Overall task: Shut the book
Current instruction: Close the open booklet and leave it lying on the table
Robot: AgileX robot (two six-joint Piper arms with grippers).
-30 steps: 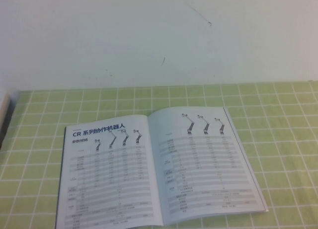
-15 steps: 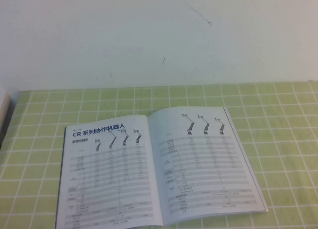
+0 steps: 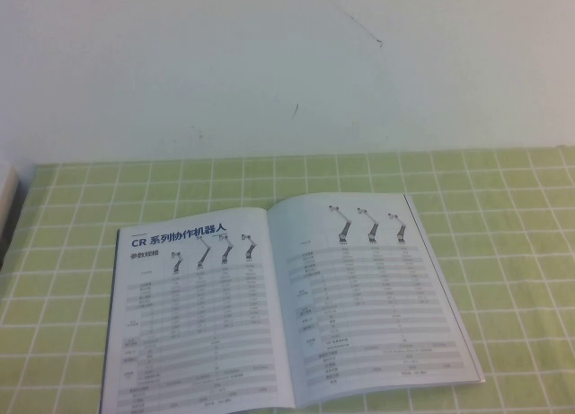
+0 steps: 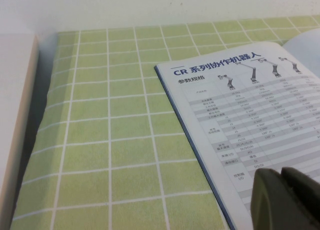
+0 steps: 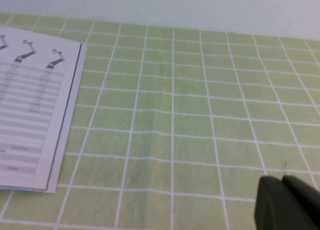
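Far left edge: a pale, flat slab lies along the left side of the tabletop; I cannot tell what it is.
Left gripper: the left gripper shows only in its own wrist view, low over the near part of the book's left page. Its dark fingers lie pressed together, with just a thin seam between them and nothing held.
Tabletop: the tabletop is covered in light green cloth with a grid of white lines, and it runs back to a plain white wall.
Book: the book lies open and flat near the middle of the tabletop, toward the near edge, turned slightly. Its near left corner runs out of the high view.
Left page: the left page has a blue heading beginning "CR", small pictures of robot arms and rows of tables.
Right page: the right page carries three robot-arm pictures at the top and tables below.
Right gripper: the right gripper shows only in its own wrist view, above bare green cloth to the right of the book and well apart from it. Its fingers are likewise closed against each other, empty.
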